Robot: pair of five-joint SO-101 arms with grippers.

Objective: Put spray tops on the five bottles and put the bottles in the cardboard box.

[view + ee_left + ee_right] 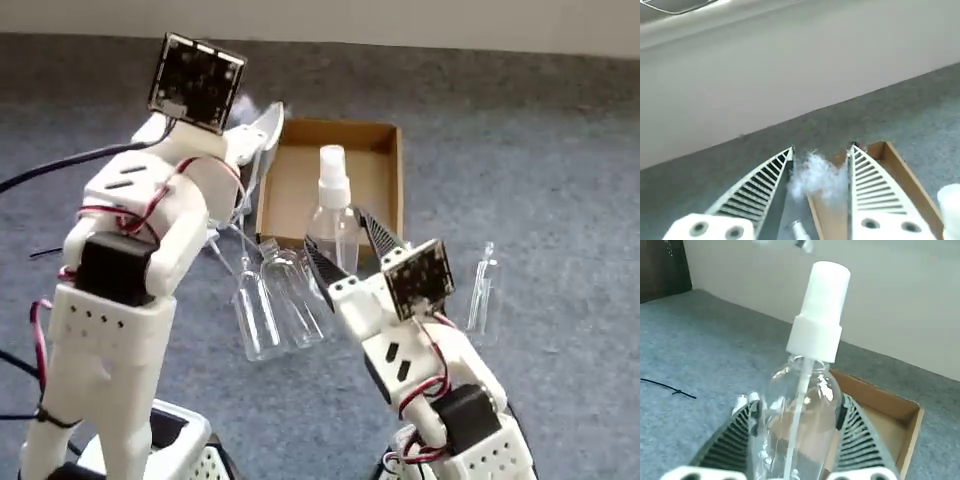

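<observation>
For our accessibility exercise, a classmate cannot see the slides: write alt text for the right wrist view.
The right gripper holds a clear bottle with a white spray top upright between its fingers. Behind it an open cardboard box lies on grey carpet, with a pale wall beyond.

Left arm [130, 260] stands tall at 9 o'clock, wrist raised, left gripper [822, 148] aimed toward 1 o'clock, jaws half open. Right arm [430, 380] sits low at 5 o'clock, right gripper [338, 235] pointing 11 o'clock, jaws clamped on an upright bottle [802, 410].
</observation>
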